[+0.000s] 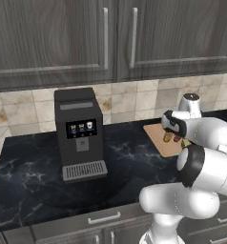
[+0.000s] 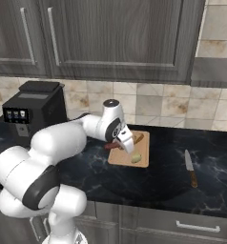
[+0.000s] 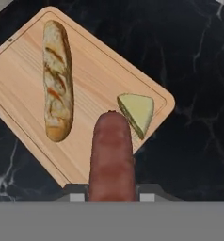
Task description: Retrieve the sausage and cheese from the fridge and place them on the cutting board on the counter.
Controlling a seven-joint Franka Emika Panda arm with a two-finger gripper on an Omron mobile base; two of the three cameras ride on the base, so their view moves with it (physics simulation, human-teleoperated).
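In your hand view the sausage [image 3: 111,157] runs up from the bottom centre, clamped between the two fingertips, so the gripper [image 3: 111,196] is closed on it. Its far end hangs over the lower right part of the board [image 3: 24,70]; you cannot tell from this view whether it touches the wood.

The cheese [image 3: 137,112], a pale yellow-green wedge, lies on the board just right of the sausage tip, near the board's right corner. A tan bread stick [image 3: 57,80] lies on the board at upper left, apart from the cheese.

In your right base view the board [image 2: 143,162] sits at frame centre on the counter [image 2: 211,190], with the gripper [image 2: 119,146] above its left edge and the sausage [image 2: 111,146] showing as a dark red end at the fingers. The cheese [image 2: 136,157] is near the board's front edge. A knife [image 2: 190,167] lies on the counter, right of the board and well apart.

In your left base view the coffee machine [image 1: 79,133] stands left of centre; the board [image 1: 158,138] is at right, partly behind the arm.
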